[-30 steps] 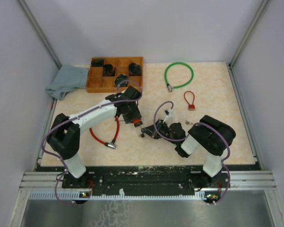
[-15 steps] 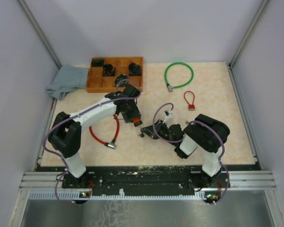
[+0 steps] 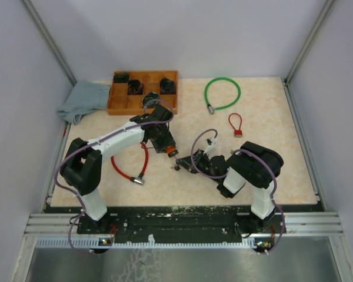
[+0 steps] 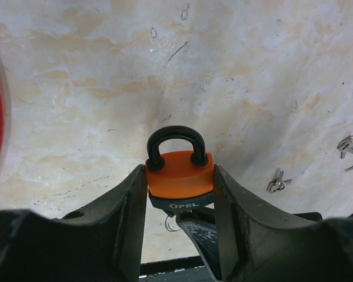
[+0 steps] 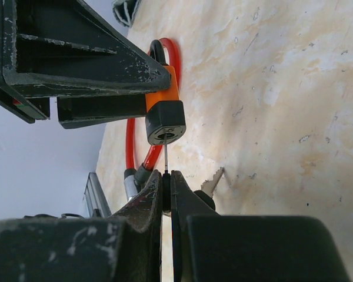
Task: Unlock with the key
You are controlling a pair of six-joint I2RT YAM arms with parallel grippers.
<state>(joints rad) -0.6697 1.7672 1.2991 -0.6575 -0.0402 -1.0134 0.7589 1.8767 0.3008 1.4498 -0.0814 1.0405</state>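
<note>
The orange padlock [image 4: 179, 176] is clamped in the left gripper [image 4: 179, 187], just above mid-table. The right gripper [image 5: 166, 175] pinches the key [image 5: 165, 157], its tip at the keyhole. Below lies a scuffed beige marbled table [image 3: 265, 170], enclosed by pale lilac walls [image 3: 182, 35].

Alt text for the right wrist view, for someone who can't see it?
The right arm's jaws, shut on a key, hold its thin blade up to the keyhole of an orange padlock gripped by the left arm's jaws. A red cable lock lies on the table, and a second key hangs on the ring with the held one.
</note>
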